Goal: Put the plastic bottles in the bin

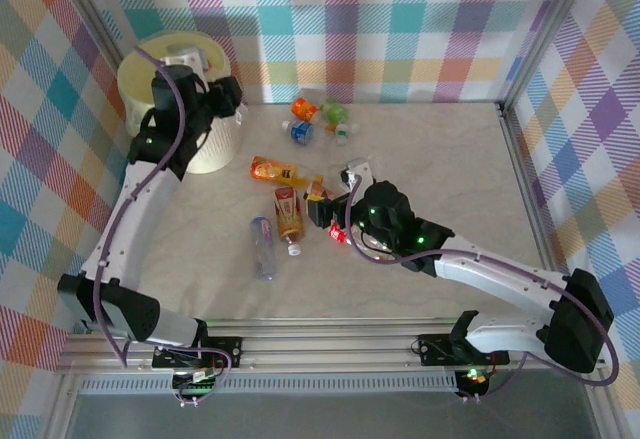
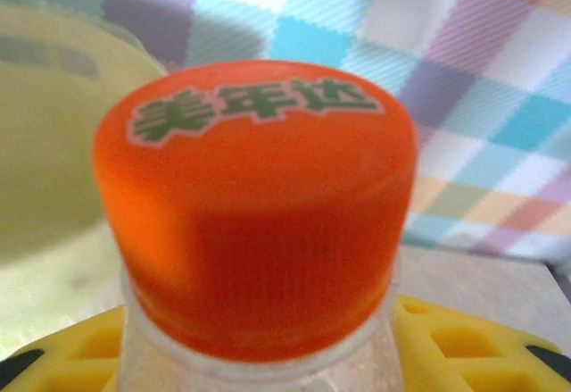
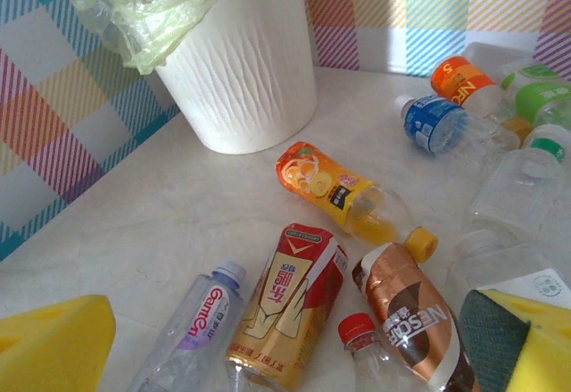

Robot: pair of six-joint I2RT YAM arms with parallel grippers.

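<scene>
Left pincer is clamped on the neck of a clear plastic bottle with a ribbed orange cap, with a yellow finger on each side. The cap reads 美年达 in green. Seen from overhead, that pincer hangs at the right rim of the pale cream round plastic bin with ribbed tapered sides, in the far-left corner of the desk. The arm covers much of the opening, and I can't make out the held bottle from there. A thin yellow-green bag liner is bunched over the bin's rim.

Right pincer is spread wide with nothing gripped, high over the mid-desk cluster. Lying flat there:
- orange-labelled juice bottle with a yellow cap, the one nearest the bin but apart from it
- red-and-gold labelled bottle, Chinese text too small to read
- clear bottle with a lilac cap, lettered "Ganten", bottom cut off by the frame edge
- brown-labelled NESCAFÉ bottle
- clear red-capped bottle, just beside the brown one, body cut off

Farther back on the right are a blue-labelled bottle, an orange-labelled bottle and a green-labelled bottle. There are also crushed clear bottles, but their outlines are hard to separate.
</scene>
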